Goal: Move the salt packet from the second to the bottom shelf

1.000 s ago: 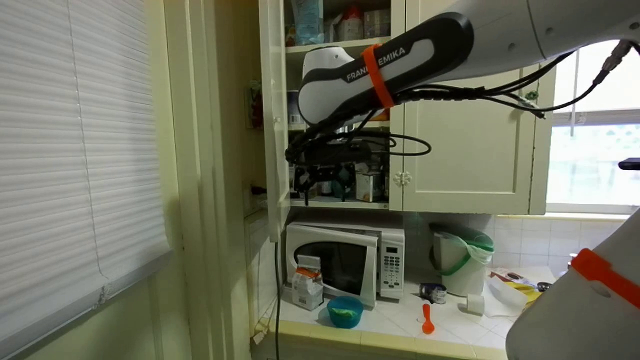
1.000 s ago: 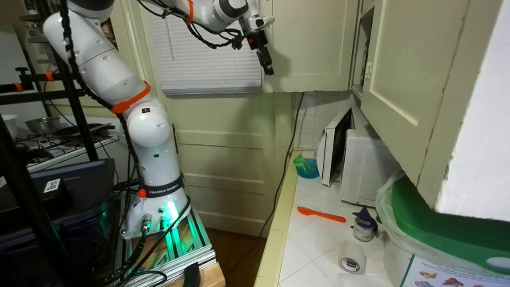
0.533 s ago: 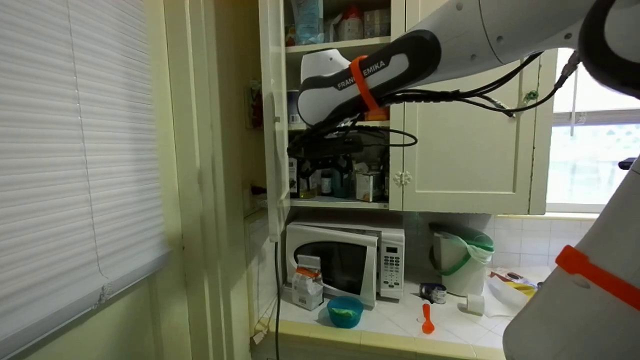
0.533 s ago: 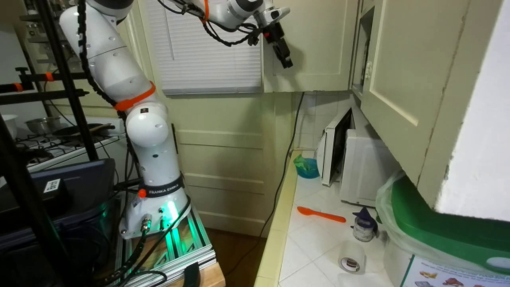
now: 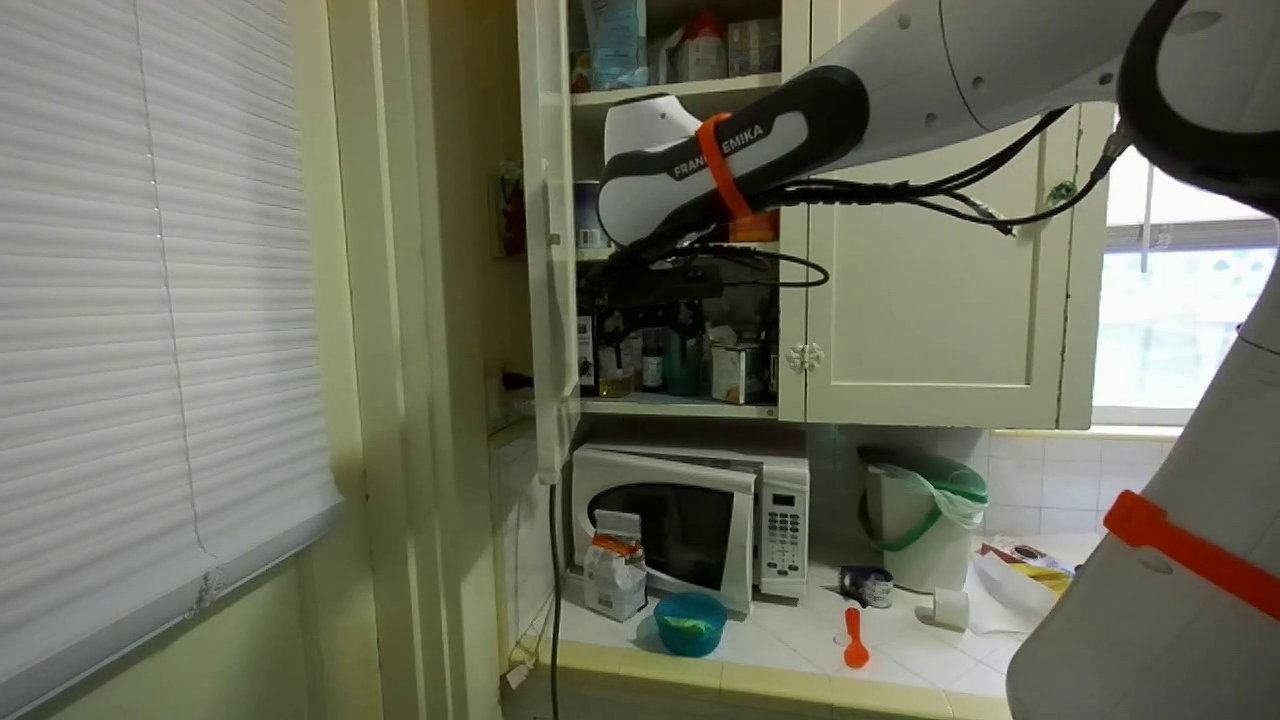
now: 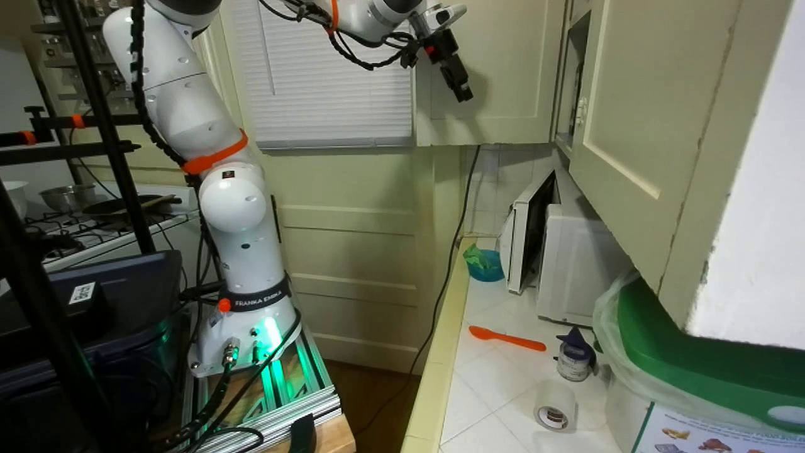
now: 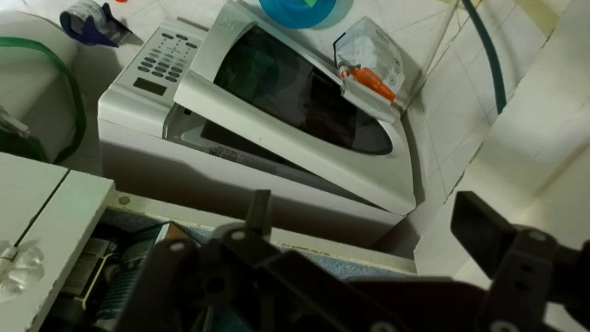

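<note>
My gripper [image 5: 650,345] hangs in front of the open cupboard, at the height of the bottom-shelf goods. Its fingers stand wide apart with nothing between them in the wrist view [image 7: 364,203]. It also shows in an exterior view [image 6: 464,93], tilted toward the cupboard. The bottom shelf [image 5: 680,405] bears bottles and boxes; its front edge shows beyond the fingers in the wrist view [image 7: 343,251]. The second shelf [image 5: 593,254] is largely hidden by the arm. A dark blue and white container [image 5: 590,213] stands at its left; I cannot tell whether it is the salt packet.
The open cupboard door [image 5: 550,330] stands close at the left. A closed door [image 5: 920,290] is at the right. Below are a microwave [image 5: 690,530] with its door ajar, a white bag [image 5: 614,580], a blue bowl [image 5: 690,625] and a green-lidded bin [image 5: 925,520].
The gripper has moved toward the cupboard and risen a little, tilting more forward. More of the bottom-shelf bottles now shows below it. It stays open.
</note>
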You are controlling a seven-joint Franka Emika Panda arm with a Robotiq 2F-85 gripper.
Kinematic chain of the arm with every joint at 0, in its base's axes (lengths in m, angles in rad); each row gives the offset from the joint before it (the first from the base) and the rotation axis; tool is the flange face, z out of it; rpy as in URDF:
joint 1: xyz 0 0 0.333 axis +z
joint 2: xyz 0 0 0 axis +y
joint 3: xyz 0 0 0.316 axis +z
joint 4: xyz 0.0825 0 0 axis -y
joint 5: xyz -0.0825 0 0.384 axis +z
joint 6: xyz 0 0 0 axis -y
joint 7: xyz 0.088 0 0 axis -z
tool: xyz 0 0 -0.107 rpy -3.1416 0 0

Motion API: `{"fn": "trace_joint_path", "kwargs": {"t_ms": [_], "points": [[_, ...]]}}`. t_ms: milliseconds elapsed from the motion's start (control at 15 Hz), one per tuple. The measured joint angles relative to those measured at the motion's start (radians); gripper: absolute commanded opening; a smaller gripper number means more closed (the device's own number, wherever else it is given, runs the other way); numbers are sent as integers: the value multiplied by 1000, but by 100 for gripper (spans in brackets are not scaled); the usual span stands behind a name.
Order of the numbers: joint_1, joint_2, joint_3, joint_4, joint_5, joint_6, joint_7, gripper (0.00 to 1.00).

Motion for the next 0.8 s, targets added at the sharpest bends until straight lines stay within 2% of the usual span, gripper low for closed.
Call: {"fn": "trace_joint_path", "kwargs": {"t_ms": [267,467,800], "points": [[-22,25,7,0,-202,88,219,100],[-45,66,-1,29,-340,107,358,100],[-46,148,-55,127,-446,106,457,100]]}}
